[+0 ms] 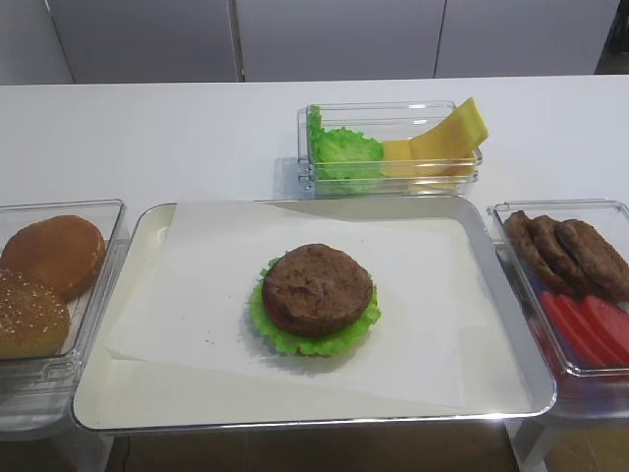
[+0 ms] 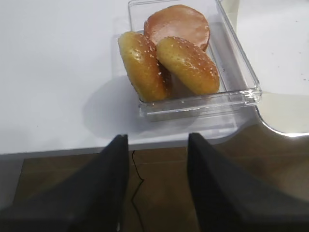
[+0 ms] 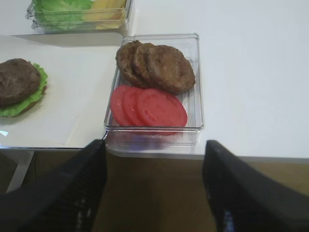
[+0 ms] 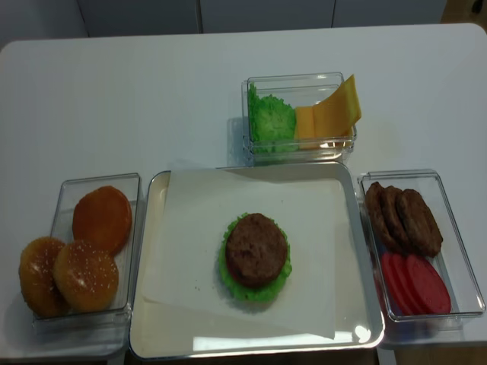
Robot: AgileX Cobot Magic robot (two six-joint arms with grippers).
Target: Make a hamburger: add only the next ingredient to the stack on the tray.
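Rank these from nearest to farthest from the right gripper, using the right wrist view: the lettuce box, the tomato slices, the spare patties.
1. Tomato slices, front of the clear box, just beyond the right gripper.
2. Spare patties, back of the same box.
3. Lettuce box, far top left, past the tray.

No text, label, brand, number or sign could be read in any view. The large shiny metal tray [image 1: 147, 231] and its white paper lining [image 1: 197, 295] were unmarked, and the clear plastic boxes [image 4: 449, 228] carried no lettering.
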